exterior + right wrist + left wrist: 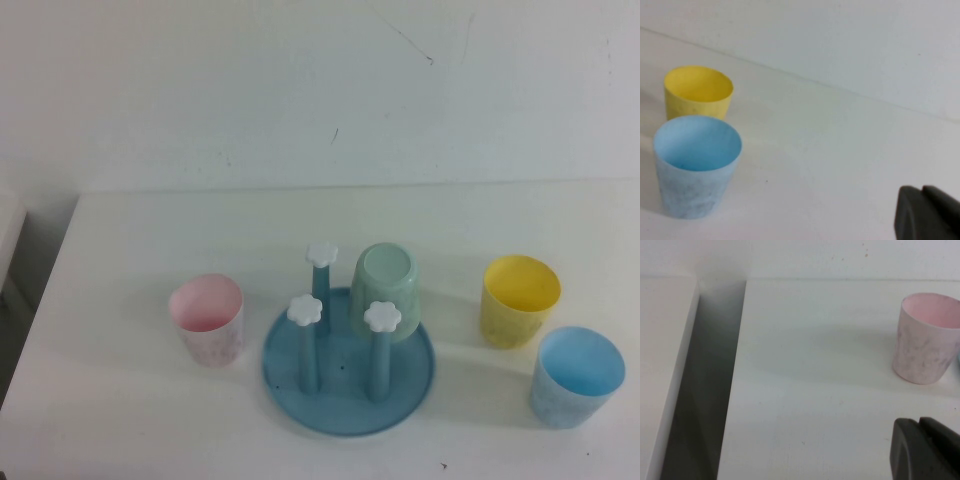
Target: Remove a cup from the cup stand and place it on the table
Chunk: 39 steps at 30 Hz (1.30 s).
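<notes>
On the left of the large flat white counter (130,420), the pale pink tapered plastic tumbler (208,318) stood upright, just beside the round blue plastic cup stand (348,372) but apart from it. A mint green cup (386,292) sat upside down on a far peg; three white-knobbed pegs were bare. Right of the stand stood a yellow cup (519,300) and, nearer, a pale blue cup (576,376). Neither arm showed from above. The left end effector (927,450) hung near the pink tumbler, the right end effector (929,215) near the blue cup; both were fully shut on nothing. A careless sweep could topple these light cups.
</notes>
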Each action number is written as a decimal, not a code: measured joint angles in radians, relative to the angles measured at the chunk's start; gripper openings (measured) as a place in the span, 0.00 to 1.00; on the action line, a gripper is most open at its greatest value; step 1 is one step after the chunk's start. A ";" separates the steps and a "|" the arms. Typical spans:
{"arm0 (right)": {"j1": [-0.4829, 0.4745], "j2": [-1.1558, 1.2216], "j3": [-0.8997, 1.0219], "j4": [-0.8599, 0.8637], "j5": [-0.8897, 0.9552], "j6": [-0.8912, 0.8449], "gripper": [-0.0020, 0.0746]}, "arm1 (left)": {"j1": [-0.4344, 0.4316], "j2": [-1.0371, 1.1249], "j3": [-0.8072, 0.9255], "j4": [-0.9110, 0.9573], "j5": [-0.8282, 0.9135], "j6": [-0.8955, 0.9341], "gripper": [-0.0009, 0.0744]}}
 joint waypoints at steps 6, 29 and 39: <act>-0.126 -0.068 0.152 0.037 -0.031 0.055 0.02 | 0.000 0.000 0.000 0.000 0.000 0.000 0.01; -0.148 -0.070 0.205 0.145 -0.070 -0.012 0.02 | 0.000 0.000 0.000 0.002 0.000 0.000 0.01; -0.148 -0.070 0.205 0.156 -0.070 -0.016 0.02 | 0.000 0.000 0.000 0.002 0.000 0.000 0.01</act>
